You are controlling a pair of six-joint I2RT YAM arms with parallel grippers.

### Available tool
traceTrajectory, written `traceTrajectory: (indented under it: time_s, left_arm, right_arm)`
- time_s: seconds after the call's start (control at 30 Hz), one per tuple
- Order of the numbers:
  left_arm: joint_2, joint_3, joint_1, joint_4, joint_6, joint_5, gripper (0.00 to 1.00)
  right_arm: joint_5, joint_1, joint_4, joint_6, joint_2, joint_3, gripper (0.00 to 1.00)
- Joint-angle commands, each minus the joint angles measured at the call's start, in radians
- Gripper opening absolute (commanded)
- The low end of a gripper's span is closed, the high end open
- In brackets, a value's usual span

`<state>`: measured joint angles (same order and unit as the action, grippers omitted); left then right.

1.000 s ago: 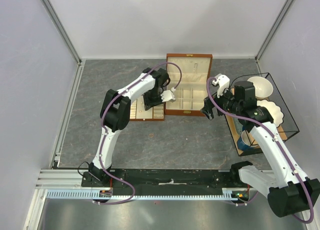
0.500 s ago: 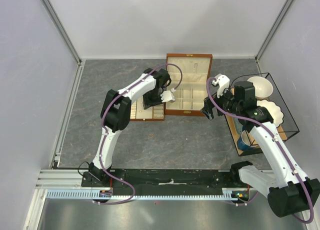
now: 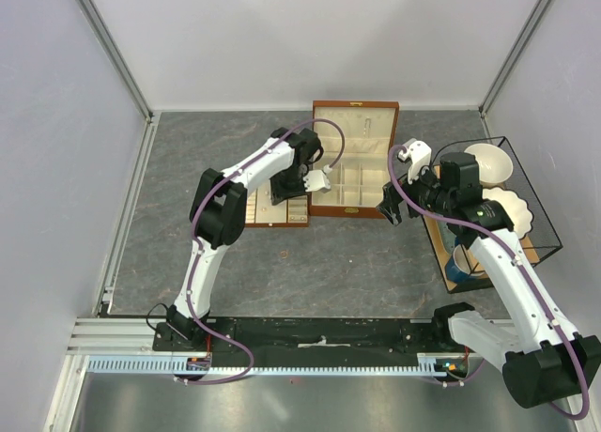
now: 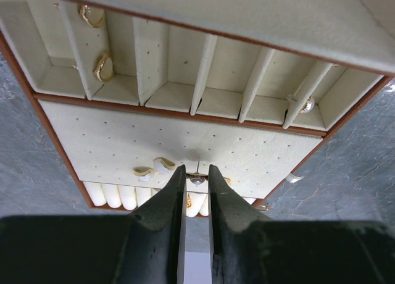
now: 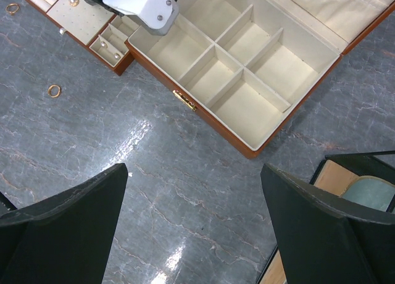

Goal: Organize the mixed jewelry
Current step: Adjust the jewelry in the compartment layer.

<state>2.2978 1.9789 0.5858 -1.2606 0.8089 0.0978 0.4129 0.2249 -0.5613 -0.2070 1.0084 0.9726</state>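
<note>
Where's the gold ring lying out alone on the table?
In the right wrist view, the small gold ring lies at left on the grey marbled table, below and apart from the flat cream slotted tray.

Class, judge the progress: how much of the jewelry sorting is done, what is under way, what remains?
Done: two gold rings sit in slots of the tray, earrings on its dotted panel. In hand: the left claw, nearly shut, over a stud; grip unclear. Left: a loose ring on the table; the wooden box looks empty; right claw open.
</note>
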Motion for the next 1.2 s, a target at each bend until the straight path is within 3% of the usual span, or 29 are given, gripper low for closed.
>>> traceTrajectory:
  time_s: [0.0, 1.17]
  left_arm:
    - [-0.006, 0.043, 0.008, -0.022, 0.03, -0.032, 0.02]
    - [0.003, -0.017, 0.011, 0.013, 0.032, -0.015, 0.02]
  right_arm:
    - [0.007, -0.004, 0.024, -0.008, -0.017, -0.003, 0.98]
    - [0.006, -0.002, 0.024, -0.008, -0.03, -0.011, 0.98]
